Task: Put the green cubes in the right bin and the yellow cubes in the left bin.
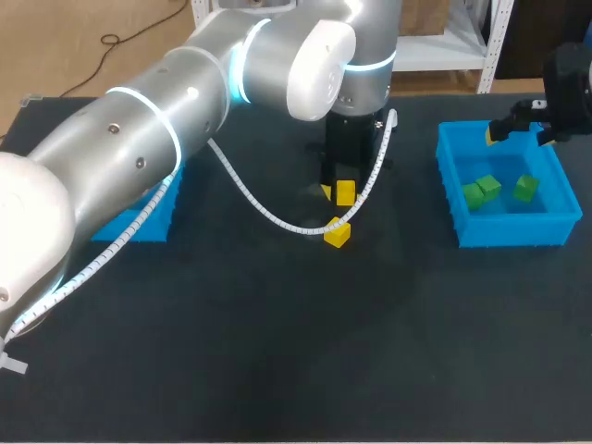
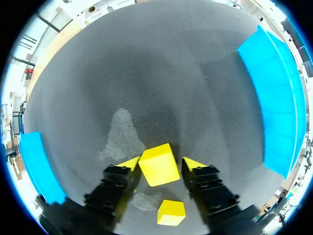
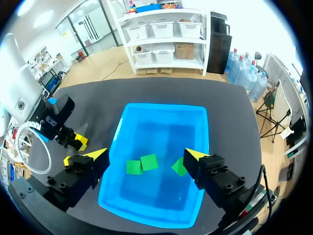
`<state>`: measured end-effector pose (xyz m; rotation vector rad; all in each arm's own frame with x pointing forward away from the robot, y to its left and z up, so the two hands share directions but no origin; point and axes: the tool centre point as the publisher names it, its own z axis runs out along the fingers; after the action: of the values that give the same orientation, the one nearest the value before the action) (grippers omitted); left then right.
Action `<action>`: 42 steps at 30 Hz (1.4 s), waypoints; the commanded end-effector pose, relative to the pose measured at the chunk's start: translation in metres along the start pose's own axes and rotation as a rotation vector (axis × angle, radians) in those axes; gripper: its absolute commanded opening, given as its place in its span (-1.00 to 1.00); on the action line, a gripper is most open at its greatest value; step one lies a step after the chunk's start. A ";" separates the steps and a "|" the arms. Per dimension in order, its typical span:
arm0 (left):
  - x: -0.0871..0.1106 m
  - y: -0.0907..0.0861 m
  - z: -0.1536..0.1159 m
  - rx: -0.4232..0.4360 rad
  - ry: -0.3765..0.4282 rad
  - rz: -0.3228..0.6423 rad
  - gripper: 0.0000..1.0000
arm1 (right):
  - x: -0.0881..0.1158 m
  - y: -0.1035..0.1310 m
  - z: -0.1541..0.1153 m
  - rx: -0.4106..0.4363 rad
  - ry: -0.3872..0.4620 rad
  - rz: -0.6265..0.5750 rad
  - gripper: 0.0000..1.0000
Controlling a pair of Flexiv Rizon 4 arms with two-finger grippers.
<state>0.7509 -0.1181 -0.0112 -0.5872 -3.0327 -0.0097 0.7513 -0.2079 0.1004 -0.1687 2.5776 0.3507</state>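
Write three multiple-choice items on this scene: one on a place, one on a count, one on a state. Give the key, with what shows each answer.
1. Where are the small green cubes?
A. on the black mat
B. in the blue plastic bin at the right
C. in the blue bin at the left

2. How many small yellow cubes show?
A. one
B. two
C. four

3. The right end effector is:
A. open and empty
B. shut on a green cube
C. shut on a yellow cube

Key:
1. B: all three lie on that bin's floor.
2. B: one is between the closing fingers of the left end effector and one lies loose beneath it.
3. A: its fingers stand wide apart above the bin, gripping nothing.
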 end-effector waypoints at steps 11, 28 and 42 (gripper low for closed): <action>0.002 0.073 -0.087 -0.120 -0.313 0.056 -1.00 | 0.002 0.001 -0.001 0.008 -0.006 0.001 1.00; 0.119 0.291 -0.123 -0.307 -0.358 -0.371 -1.00 | 0.002 0.001 -0.001 0.008 -0.006 0.001 1.00; 0.140 0.309 -0.093 -0.288 -0.287 -0.444 1.00 | 0.002 0.001 -0.001 0.008 -0.006 0.001 1.00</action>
<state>0.7527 0.2191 0.0847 0.1642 -3.0511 -0.3834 0.7513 -0.2079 0.1004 -0.1688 2.5776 0.3507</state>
